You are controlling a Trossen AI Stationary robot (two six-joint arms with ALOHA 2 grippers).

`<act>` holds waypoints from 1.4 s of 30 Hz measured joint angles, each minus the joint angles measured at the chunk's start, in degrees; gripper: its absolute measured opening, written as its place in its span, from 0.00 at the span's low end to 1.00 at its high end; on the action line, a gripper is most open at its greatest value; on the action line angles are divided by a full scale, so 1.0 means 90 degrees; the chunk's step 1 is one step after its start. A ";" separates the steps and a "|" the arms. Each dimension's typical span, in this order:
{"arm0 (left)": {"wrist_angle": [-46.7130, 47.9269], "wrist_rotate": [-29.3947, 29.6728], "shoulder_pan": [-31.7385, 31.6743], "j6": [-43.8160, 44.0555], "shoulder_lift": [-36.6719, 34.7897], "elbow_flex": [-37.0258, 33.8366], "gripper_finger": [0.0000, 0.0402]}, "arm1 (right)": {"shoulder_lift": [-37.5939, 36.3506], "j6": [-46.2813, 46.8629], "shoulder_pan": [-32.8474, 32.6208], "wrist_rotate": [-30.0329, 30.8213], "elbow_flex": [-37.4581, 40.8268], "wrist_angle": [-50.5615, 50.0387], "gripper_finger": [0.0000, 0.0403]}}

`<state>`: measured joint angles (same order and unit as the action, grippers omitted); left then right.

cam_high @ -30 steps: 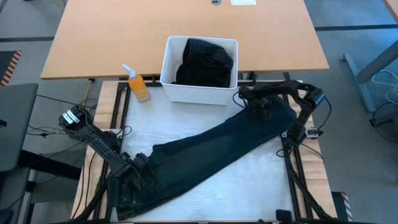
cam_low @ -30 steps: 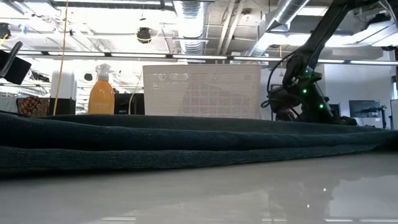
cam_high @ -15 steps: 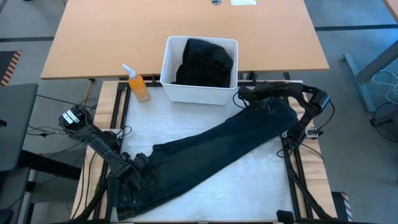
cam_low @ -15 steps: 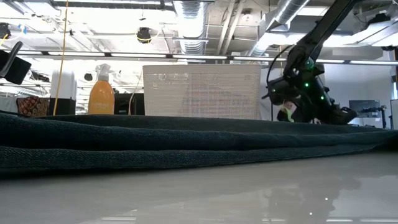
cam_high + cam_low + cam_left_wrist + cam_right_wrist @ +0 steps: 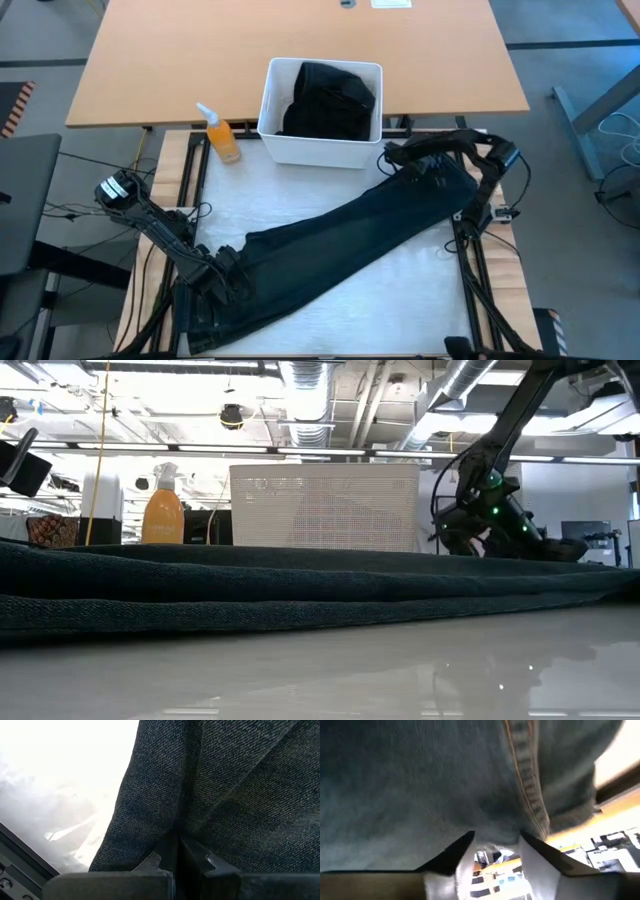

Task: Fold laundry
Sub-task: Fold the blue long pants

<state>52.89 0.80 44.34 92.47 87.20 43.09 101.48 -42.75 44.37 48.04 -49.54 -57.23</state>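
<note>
Dark navy trousers (image 5: 360, 235) lie flat on the white table, slanting from the near left to the far right; in the low view they show as a long low band (image 5: 300, 585). My left gripper (image 5: 222, 268) is shut on their near-left end. My right gripper (image 5: 400, 162) stands open at their far-right end, slanting down, its fingertips (image 5: 467, 839) right at the cloth beside an orange-stitched seam (image 5: 527, 775). Black clothing (image 5: 330, 100) fills the white bin. My left gripper pinches a raised fold of the trousers (image 5: 176, 822) between its two fingers, close to the cloth's side edge. The fingers come from above, pointing down. The cloth around the fold lies on the table. My right gripper: I cannot tell whether its open fingers touch the trousers.
The white bin (image 5: 268, 105) stands at the table's far edge, just left of my right gripper. An orange spray bottle (image 5: 222, 138) stands left of the bin. A wooden desk (image 5: 150, 60) lies beyond the table. Bare white table shows at the near right (image 5: 400, 300).
My right gripper rose a little off the trousers' far-right end, then sank back to it, its wrist rolling. The trousers have stayed where they were.
</note>
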 joint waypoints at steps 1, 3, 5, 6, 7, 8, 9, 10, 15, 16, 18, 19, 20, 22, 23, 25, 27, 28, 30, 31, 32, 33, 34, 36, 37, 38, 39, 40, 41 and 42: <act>-0.0003 -0.0001 0.0000 0.0005 0.0000 0.0000 0.00 | 0.0095 -0.0067 0.0037 0.0001 0.0000 0.0113 0.48; -0.0003 -0.0008 -0.0002 0.0024 0.0000 0.0000 0.00 | 0.0311 -0.0245 0.0123 0.0004 0.0000 0.0271 0.51; -0.0006 -0.0008 -0.0002 0.0026 0.0000 0.0000 0.00 | 0.0558 -0.0455 0.0172 0.0037 -0.0015 0.0300 0.51; -0.0006 -0.0010 -0.0002 0.0026 0.0000 0.0000 0.00 | 0.0653 -0.0512 0.0179 0.0134 -0.0021 0.0260 0.49; -0.0006 -0.0010 -0.0002 0.0025 0.0000 0.0000 0.00 | 0.0725 -0.0585 0.0184 0.0228 -0.0028 0.0260 0.46; -0.0006 -0.0010 -0.0002 0.0019 0.0000 0.0000 0.00 | 0.0768 -0.0629 0.0177 0.0300 -0.0061 0.0249 0.42; -0.0002 -0.0010 -0.0002 -0.0010 0.0000 0.0000 0.00 | 0.0780 -0.0679 0.0131 0.0392 -0.0116 0.0238 0.36; 0.0005 -0.0012 -0.0002 -0.0035 0.0000 0.0000 0.00 | 0.0779 -0.0708 0.0073 0.0483 -0.0165 0.0191 0.29; 0.0011 -0.0009 -0.0010 -0.0127 0.0000 0.0000 0.00 | 0.0543 -0.0997 -0.0126 0.0690 -0.0507 -0.0161 0.05; 0.0012 -0.0008 -0.0010 -0.0128 0.0000 0.0000 0.00 | 0.0490 -0.1092 -0.0139 0.0791 -0.0569 -0.0243 0.05; 0.0011 -0.0009 -0.0010 -0.0127 0.0000 0.0000 0.00 | 0.0384 -0.1301 -0.0139 0.1042 -0.0674 -0.0405 0.04; 0.0011 -0.0008 -0.0010 -0.0125 0.0000 0.0000 0.00 | 0.0312 -0.1356 -0.0116 0.1104 -0.0748 -0.0434 0.03; 0.0011 -0.0008 -0.0010 -0.0125 0.0000 0.0000 0.00 | 0.0242 -0.1364 -0.0070 0.1065 -0.0829 -0.0421 0.03; 0.0012 -0.0008 -0.0010 -0.0122 0.0000 0.0000 0.00 | 0.0168 -0.1381 0.0030 0.0530 -0.0910 -0.0372 0.04; 0.0011 -0.0006 -0.0010 -0.0122 0.0000 0.0000 0.00 | 0.0171 -0.1405 0.0069 0.0240 -0.0918 -0.0329 0.05; 0.0013 -0.0008 -0.0010 -0.0120 0.0000 0.0000 0.00 | 0.0180 -0.1450 0.0131 0.0015 -0.0918 -0.0169 0.10; 0.0014 -0.0006 -0.0010 -0.0120 0.0000 0.0000 0.00 | 0.0224 -0.1543 0.0162 0.0006 -0.0918 -0.0191 0.17; 0.0015 -0.0006 -0.0010 -0.0120 0.0000 0.0000 0.00 | 0.0262 -0.1614 0.0172 -0.0026 -0.0917 -0.0208 0.22; 0.0014 -0.0006 -0.0010 -0.0105 0.0001 0.0000 0.00 | 0.0326 -0.1717 0.0180 -0.0037 -0.0912 -0.0216 0.30; 0.0014 -0.0006 -0.0010 -0.0103 0.0000 0.0000 0.00 | 0.0326 -0.1781 0.0198 -0.0058 -0.0902 -0.0204 0.35; 0.0014 -0.0006 -0.0010 -0.0103 0.0002 0.0000 0.00 | 0.0324 -0.1889 0.0224 -0.0142 -0.0881 -0.0137 0.39; 0.0014 -0.0003 -0.0010 -0.0103 0.0000 0.0000 0.00 | 0.0323 -0.2020 0.0247 -0.0194 -0.0847 -0.0022 0.44; 0.0014 -0.0003 -0.0010 -0.0103 0.0002 0.0000 0.00 | 0.0324 -0.2093 0.0260 -0.0207 -0.0804 0.0110 0.48; 0.0014 -0.0003 -0.0010 -0.0103 0.0000 0.0000 0.00 | 0.0324 -0.2172 0.0343 -0.0269 -0.0751 0.0275 0.55; 0.0014 0.0000 -0.0010 -0.0103 0.0001 0.0000 0.00 | 0.0324 -0.2215 0.0395 -0.0369 -0.0741 0.0311 0.58; 0.0014 0.0005 -0.0010 -0.0103 0.0001 0.0000 0.00 | 0.0324 -0.2268 0.0449 -0.0428 -0.0721 0.0313 0.60; 0.0014 0.0010 -0.0010 -0.0103 0.0002 0.0000 0.00 | 0.0324 -0.2312 0.0489 -0.0431 -0.0689 0.0305 0.61; 0.0014 0.0020 -0.0009 -0.0105 0.0002 0.0000 0.00 | 0.0333 -0.2406 0.0519 -0.0428 -0.0674 0.0299 0.62; 0.0015 0.0036 -0.0007 -0.0105 0.0001 0.0000 0.00 | 0.0365 -0.2520 0.0521 -0.0424 -0.0673 0.0278 0.61; 0.0016 0.0043 -0.0007 -0.0105 0.0001 0.0000 0.00 | 0.0414 -0.2599 0.0517 -0.0434 -0.0673 0.0249 0.61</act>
<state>53.04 1.19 44.27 91.53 87.21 43.09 105.21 -66.15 49.01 44.14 -55.59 -54.99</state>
